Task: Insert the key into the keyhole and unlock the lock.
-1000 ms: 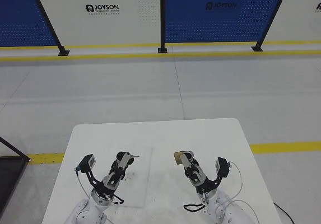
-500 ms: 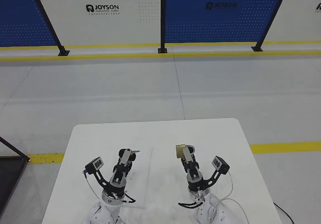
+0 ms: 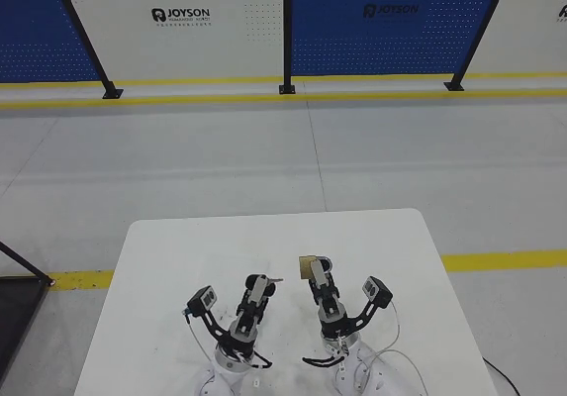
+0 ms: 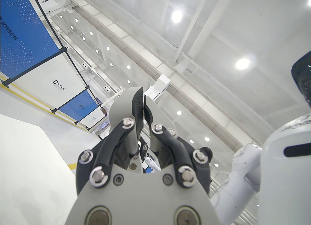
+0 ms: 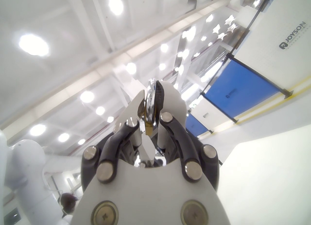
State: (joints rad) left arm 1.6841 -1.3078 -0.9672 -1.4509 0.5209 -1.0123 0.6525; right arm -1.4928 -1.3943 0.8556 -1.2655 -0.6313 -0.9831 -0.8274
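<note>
left gripper (image 4: 142,101) pinches key (image 3: 277,282), barely visible; right gripper (image 5: 151,98) clamps lock (image 5: 150,107), body half covered.

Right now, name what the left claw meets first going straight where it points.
Probably nothing: the left claw points up into open air; the lock looks off to its side.

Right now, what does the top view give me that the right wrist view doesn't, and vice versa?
Top view adds the left gripper holding the key, apart from the lock, both above the white table. Right wrist view adds the lock's shiny shackle pinched between the fingers. Both show the right gripper shut on the brass lock, and part of the table.
</note>
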